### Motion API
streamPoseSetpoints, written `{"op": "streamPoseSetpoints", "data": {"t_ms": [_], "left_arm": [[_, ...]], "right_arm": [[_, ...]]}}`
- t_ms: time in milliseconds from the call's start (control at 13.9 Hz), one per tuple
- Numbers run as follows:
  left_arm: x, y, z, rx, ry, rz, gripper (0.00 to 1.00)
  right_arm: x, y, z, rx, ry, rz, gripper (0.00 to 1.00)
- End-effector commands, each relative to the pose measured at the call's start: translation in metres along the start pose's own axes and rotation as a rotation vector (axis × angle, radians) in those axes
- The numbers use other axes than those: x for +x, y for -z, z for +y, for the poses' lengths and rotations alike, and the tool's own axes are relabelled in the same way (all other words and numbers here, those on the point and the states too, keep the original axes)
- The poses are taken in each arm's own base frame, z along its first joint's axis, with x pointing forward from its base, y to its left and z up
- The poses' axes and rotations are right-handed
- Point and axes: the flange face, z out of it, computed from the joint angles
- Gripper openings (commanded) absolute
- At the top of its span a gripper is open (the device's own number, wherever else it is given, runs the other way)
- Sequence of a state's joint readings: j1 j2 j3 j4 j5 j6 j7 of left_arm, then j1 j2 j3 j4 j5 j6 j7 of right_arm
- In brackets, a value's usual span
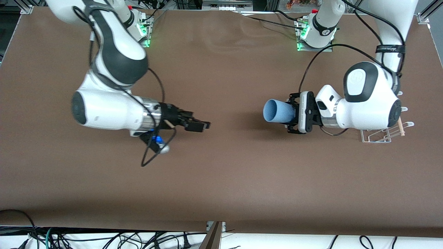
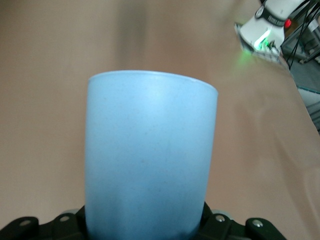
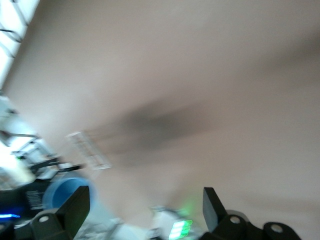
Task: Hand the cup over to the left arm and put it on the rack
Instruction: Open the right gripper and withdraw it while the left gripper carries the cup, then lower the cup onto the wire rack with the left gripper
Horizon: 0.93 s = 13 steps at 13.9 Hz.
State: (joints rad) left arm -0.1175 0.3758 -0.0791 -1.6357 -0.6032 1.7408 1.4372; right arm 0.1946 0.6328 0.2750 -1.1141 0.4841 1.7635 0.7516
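Front view had the left gripper (image 1: pixel 292 114) up over the bench (image 1: pixel 221 180) toward the left arm's end, its fingers clamped on the base of the cup (image 1: pixel 277 111), which lay sideways in the air with its mouth pointing at the right arm. Right beside that arm sat the rack (image 1: pixel 380 135), near the bench's edge there. Over the middle, the right gripper (image 1: pixel 200 125) hovered empty, fingers spread wide.
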Motion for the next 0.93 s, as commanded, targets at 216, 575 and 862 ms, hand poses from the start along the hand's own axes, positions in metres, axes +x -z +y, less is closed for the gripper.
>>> {"op": "streamPoseSetpoints", "data": {"t_ms": [216,575,862], "left_arm": [[-0.010,0.066,0.032,0.012,0.228,-0.502,0.00],[-0.048,0.103,0.045,0.061,0.372,-0.933,0.00],[-0.078,0.135,0.050,0.136,0.488,-1.299,0.00]], "right_arm": [[0.015,0.086,0.084,-0.369,0.274,0.157,1.00],[0.019,0.167,0.148,-0.581,0.485,0.232,1.00],[0.002,0.195,0.159,-0.671,0.479,0.282,1.00]]}}
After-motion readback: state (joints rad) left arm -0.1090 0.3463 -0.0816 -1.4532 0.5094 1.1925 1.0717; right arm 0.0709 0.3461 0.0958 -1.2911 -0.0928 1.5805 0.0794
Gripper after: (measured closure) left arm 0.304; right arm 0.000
